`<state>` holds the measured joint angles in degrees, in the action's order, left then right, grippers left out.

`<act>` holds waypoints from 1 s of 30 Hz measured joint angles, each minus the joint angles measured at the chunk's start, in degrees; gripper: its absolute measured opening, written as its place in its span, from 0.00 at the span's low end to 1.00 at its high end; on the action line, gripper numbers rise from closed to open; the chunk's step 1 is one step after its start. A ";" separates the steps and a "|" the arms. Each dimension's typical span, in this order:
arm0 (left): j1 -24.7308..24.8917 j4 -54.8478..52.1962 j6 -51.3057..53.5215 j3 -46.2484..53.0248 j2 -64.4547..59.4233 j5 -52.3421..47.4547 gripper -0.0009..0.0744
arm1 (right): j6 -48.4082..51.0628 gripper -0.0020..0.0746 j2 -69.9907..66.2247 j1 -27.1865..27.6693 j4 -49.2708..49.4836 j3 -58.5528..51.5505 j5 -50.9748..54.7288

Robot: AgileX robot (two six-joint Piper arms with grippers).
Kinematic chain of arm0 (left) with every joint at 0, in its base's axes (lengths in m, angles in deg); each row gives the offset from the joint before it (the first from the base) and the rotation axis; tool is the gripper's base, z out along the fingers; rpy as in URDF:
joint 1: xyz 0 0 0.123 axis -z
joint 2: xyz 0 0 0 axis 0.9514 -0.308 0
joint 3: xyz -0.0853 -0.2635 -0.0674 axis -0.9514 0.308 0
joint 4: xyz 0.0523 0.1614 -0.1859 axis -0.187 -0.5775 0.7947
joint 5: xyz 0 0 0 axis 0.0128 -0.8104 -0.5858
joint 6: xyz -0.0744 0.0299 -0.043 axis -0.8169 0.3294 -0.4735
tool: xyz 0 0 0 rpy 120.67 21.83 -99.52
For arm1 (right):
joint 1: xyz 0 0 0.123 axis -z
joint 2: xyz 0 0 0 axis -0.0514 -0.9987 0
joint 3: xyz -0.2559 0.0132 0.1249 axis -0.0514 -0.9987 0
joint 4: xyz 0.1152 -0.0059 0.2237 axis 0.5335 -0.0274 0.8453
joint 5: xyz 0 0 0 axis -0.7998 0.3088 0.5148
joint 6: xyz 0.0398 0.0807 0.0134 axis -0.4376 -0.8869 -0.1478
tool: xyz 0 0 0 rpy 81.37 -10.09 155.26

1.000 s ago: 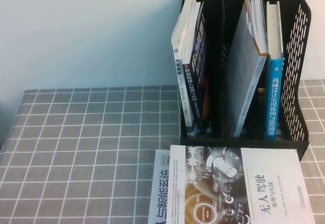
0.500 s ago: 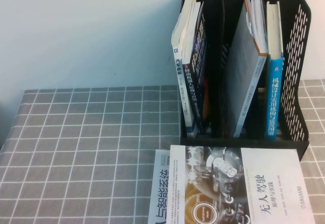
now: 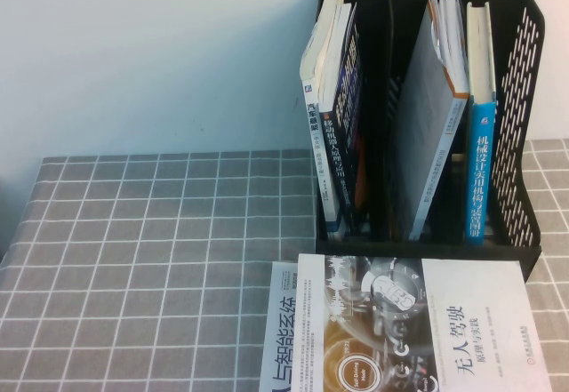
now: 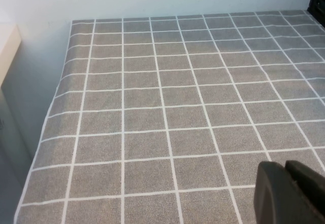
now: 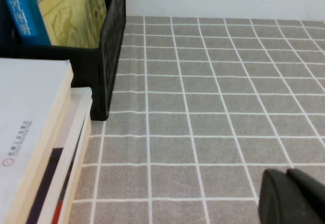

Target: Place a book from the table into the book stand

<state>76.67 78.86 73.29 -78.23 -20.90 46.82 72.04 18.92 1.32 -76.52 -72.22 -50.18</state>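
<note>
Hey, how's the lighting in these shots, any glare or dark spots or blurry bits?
High view: even, soft light, no glare on the book; the book stand interior is dark. Left wrist view: evenly lit table, left claw a blurred dark shape. Right wrist view: right claw likewise blurred.

The book (image 3: pixel 418 325) flat on the table (image 3: pixel 160 259) — just before the book stand (image 3: pixel 524 125).
</note>
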 joint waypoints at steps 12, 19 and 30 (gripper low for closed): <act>0.00 0.00 0.00 0.00 0.00 0.00 0.01 | 0.00 0.02 0.00 0.00 0.00 0.00 0.00; 0.00 0.00 0.39 0.13 0.00 2.45 0.01 | 0.00 0.02 0.00 0.00 0.00 0.00 -1.20; 0.00 -3.67 3.39 0.38 0.00 33.47 0.01 | 0.00 0.02 0.00 0.00 1.16 -0.36 -27.17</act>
<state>76.67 75.19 76.67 -77.85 -20.90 80.29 72.04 18.92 1.32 -75.36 -72.58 -77.35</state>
